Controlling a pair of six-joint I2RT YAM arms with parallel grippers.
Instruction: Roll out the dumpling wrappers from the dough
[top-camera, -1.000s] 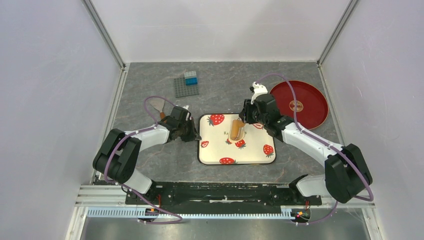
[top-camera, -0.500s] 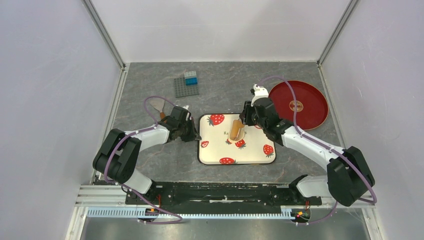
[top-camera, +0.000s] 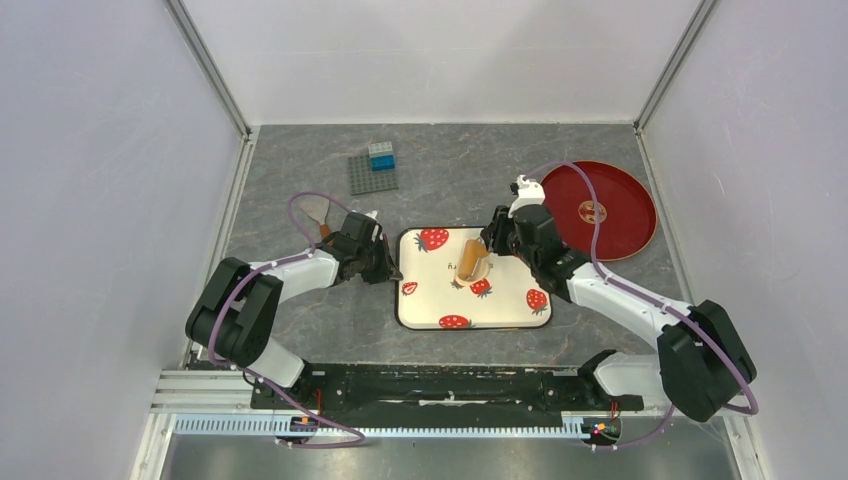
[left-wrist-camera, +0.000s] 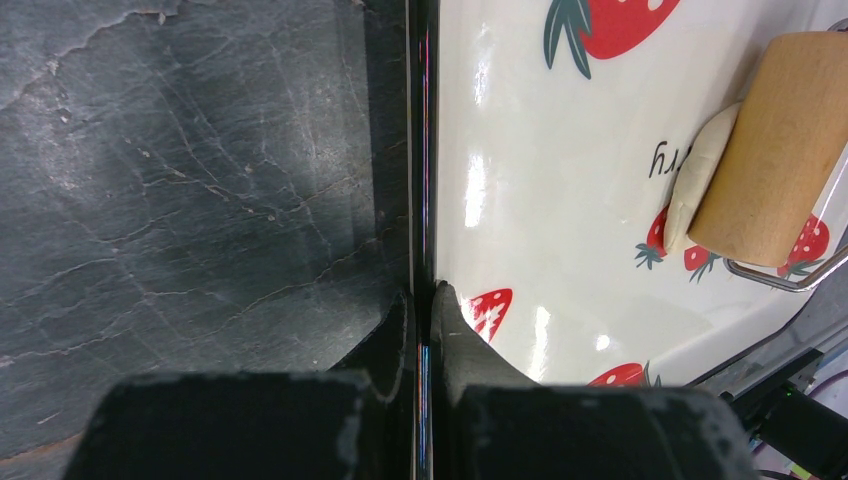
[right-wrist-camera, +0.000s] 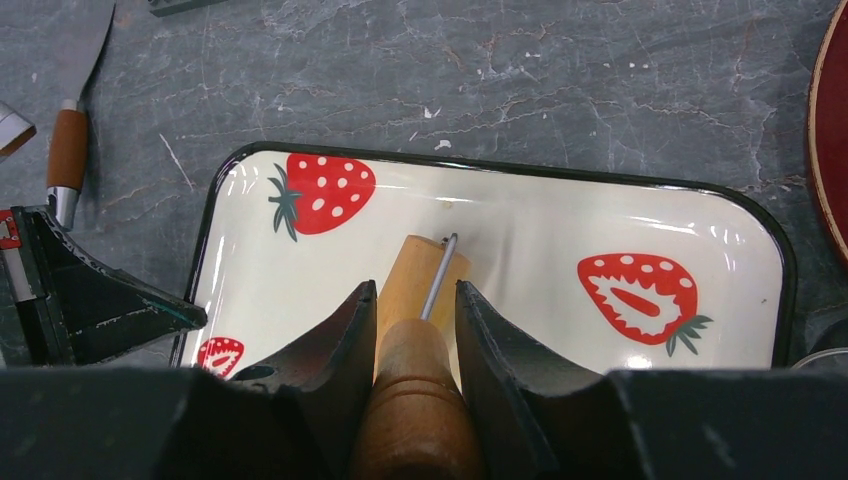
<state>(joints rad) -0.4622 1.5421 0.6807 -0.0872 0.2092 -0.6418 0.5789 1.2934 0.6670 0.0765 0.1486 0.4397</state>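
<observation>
The dough (left-wrist-camera: 700, 165) is a pale flattened lump on the strawberry-print tray (top-camera: 475, 325), pressed under the near end of the tan wooden roller (top-camera: 472, 258). In the top view it is mostly hidden by the roller. My right gripper (right-wrist-camera: 415, 295) is shut on the roller's wooden handle (right-wrist-camera: 418, 400), and the roller drum (right-wrist-camera: 420, 275) lies ahead on the tray. From above, the right gripper (top-camera: 494, 244) is at the tray's far edge. My left gripper (left-wrist-camera: 422, 295) is shut on the tray's left rim (left-wrist-camera: 420, 150), and shows from above (top-camera: 390, 270). No separate wrappers show.
A red round plate (top-camera: 598, 208) lies at the back right. A grey baseplate (top-camera: 370, 176) with a blue brick (top-camera: 381, 155) sits at the back left. A wooden-handled scraper (top-camera: 318, 215) lies left of the tray and also shows in the right wrist view (right-wrist-camera: 68, 150).
My right gripper has shifted a little toward the near right with the roller handle, and the roller has stayed on the dough. My left arm has not moved.
</observation>
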